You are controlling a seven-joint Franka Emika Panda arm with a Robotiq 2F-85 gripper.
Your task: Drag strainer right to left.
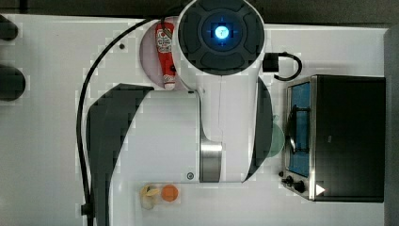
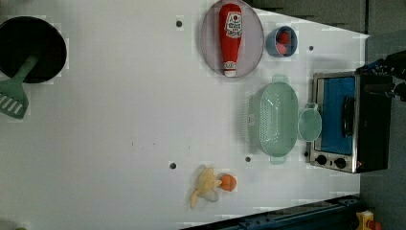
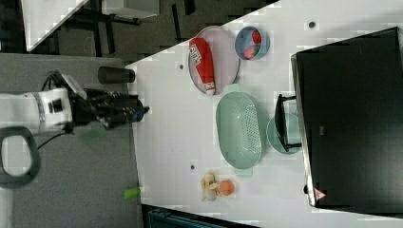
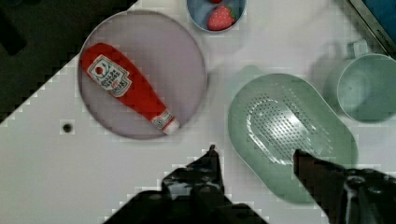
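Nearest your wrist camera, you see the gripper [image 4: 254, 156] with its two dark fingers [image 4: 208, 170] spread apart and nothing between them, hanging above the white table [image 2: 119, 120] and clear of everything on it. Take the strainer [image 4: 289, 135] as your landmark: one finger is over bare table just beside the strainer's rim, the other over the strainer's perforated bottom, neither touching it. The strainer itself is a pale mint-green oval sitting upright and flat on the table, a small tab at each end. In the left view, the strainer [image 2: 273, 119] has the mint-green cup [image 2: 310, 123] touching or almost touching its long side, and the cup in turn is just in front of the toaster oven [image 2: 349, 122], whose door shows a blue panel. On the strainer's other end, near its tab, you find the grey plate [image 4: 180, 51] carrying a red ketchup bottle [image 4: 128, 88] lying on its side, cap pointing toward the strainer's side of the table. Beyond the plate, a small blue bowl [image 4: 198, 14] holds strawberries [image 4: 221, 17]. Well apart from the strainer, past its opposite tab in the right view, a banana [image 3: 209, 183] and an orange ball-like fruit [image 3: 226, 187] lie together. Farthest from the strainer, at the left view's left edge, a black pan [image 2: 31, 48] sits with a green spatula [image 2: 14, 96].
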